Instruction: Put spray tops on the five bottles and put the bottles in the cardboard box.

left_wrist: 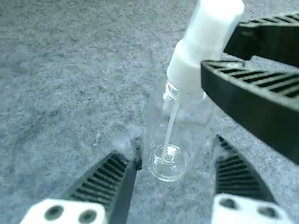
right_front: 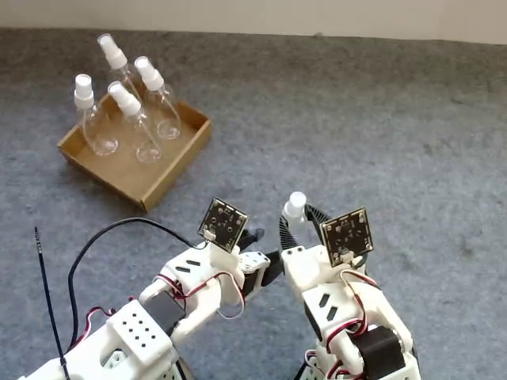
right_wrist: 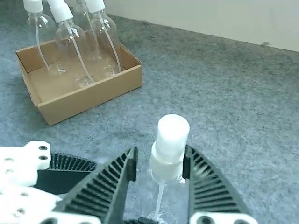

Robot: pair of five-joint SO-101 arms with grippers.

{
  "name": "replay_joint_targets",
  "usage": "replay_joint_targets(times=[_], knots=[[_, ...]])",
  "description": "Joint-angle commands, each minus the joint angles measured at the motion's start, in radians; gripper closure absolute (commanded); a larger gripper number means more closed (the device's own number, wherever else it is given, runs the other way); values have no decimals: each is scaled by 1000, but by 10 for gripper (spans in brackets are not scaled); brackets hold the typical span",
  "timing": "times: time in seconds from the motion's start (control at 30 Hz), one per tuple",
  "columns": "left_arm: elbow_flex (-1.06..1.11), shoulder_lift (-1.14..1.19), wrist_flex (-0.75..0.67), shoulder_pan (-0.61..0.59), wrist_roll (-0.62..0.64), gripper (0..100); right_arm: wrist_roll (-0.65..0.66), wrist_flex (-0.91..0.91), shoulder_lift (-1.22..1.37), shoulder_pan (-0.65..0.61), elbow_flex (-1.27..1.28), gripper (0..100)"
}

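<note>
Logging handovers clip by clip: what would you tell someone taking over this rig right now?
The left hand is around the fifth bottle, low on its body; whether it grips cannot be told.
The right hand is around that bottle's spray top; its grip is likewise unclear.
The bottle stands on the grey mat between the arms, with the top seated on its neck.
Done: four bottles with tops stand in the cardboard box.
Left: confirm the fifth top is tight, then put that bottle in the box.
</note>
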Motion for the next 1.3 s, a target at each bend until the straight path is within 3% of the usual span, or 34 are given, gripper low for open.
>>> replay_joint_targets(times=[0.0,0.13,0.53,0.73,0.87,1.07,1.27], knots=[[15,-4,20,-7,-5,616,15,2,-5,-8,-10,860],[22,-4,26,10,-8,530,15,2,-5,-8,-10,860],[-42,7,26,15,-8,530,15,2,-5,-8,-10,860],[-93,8,28,10,-8,596,15,2,-5,-8,-10,860],[-139,16,35,-12,-8,568,15,2,-5,-7,-10,860],[-226,196,144,-45,-8,514,15,2,-5,-4,-10,860],[-228,355,6,-45,-9,514,15,4,-5,-2,-8,860]])
